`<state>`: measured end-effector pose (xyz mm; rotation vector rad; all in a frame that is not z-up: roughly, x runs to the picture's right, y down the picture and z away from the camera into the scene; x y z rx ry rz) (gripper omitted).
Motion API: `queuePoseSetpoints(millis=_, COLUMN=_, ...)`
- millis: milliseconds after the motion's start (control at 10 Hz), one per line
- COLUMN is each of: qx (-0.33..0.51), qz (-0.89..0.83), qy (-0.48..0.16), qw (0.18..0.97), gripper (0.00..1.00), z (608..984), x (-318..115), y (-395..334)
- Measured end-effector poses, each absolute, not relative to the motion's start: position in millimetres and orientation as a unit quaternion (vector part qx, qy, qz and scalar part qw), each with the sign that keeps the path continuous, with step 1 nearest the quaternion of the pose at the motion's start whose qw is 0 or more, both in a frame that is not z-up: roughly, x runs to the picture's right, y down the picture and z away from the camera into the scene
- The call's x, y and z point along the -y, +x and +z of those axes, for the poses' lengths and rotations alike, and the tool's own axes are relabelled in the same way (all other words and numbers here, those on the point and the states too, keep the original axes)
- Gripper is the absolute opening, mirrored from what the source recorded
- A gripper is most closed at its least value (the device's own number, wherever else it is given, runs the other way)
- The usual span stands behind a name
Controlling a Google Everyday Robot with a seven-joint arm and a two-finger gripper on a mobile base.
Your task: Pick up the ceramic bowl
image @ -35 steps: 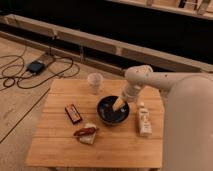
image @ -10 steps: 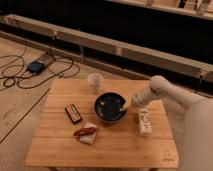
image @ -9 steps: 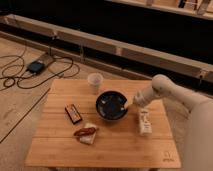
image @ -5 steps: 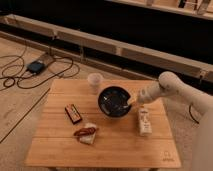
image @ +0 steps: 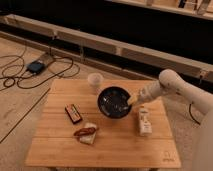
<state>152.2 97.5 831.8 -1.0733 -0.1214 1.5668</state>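
Note:
The ceramic bowl (image: 114, 101) is round, shallow and glossy dark, with light specks inside. It hangs tilted just above the middle of the wooden table (image: 115, 150), its inside turned toward the camera. My gripper (image: 131, 101) reaches in from the right and is shut on the bowl's right rim. The white arm (image: 172, 86) stretches away to the right edge of the view.
A small pale cup (image: 94, 82) stands just behind and left of the bowl. A white carton (image: 144, 121) lies right of the bowl, below the gripper. A dark flat box (image: 73, 113) and a snack packet (image: 86, 133) lie front left. Cables (image: 35, 67) cover the floor at left.
Over the last seconds the gripper shut on the bowl's rim. The bowl rose off the table and tilted.

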Motion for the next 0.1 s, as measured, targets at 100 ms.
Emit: queuePoseSetpoints(millis=100, qx=0.052, qz=0.671, qy=-0.459, qw=0.58, gripper=0.0, z=831.8, x=-97.4, y=152.3)
